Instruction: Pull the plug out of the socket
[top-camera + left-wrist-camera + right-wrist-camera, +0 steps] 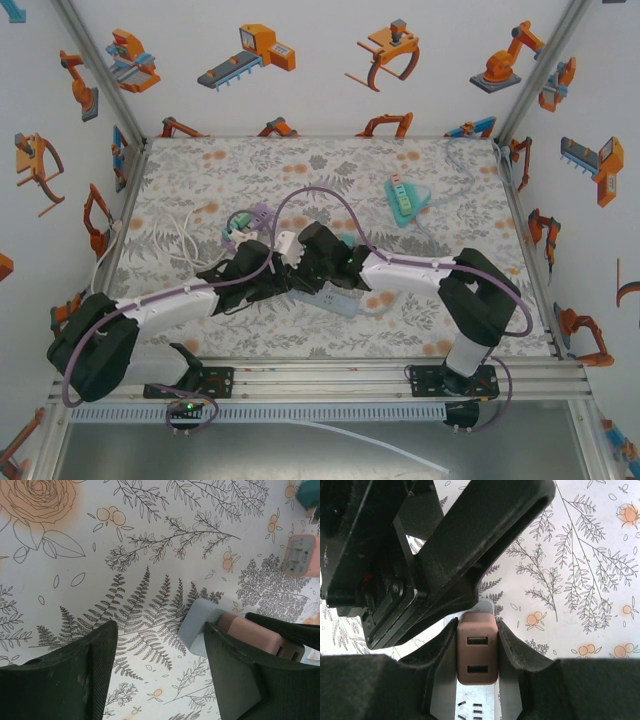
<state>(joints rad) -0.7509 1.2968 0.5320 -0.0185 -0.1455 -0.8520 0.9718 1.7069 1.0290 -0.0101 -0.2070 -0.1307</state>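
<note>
The socket is a grey-blue power strip (337, 301) lying on the patterned tablecloth where the two arms meet. A dusty-pink plug (477, 655) with two slots in its top sits on the strip (477, 707). My right gripper (477, 626) is shut on the plug, one pad against each side. My left gripper (160, 627) stands open beside it, with bare cloth between its fingers. Its right finger (240, 670) rests next to the strip's end (200, 625), where the pink plug (250, 632) shows behind it. In the top view both grippers (285, 262) (325, 265) cover the plug.
A second pink plug (301, 555) lies loose on the cloth. Purple (262, 215) and green (238, 222) plugs and a white cable (185, 225) lie at the back left. A teal strip (402, 200) lies at the back right. Walls enclose the table.
</note>
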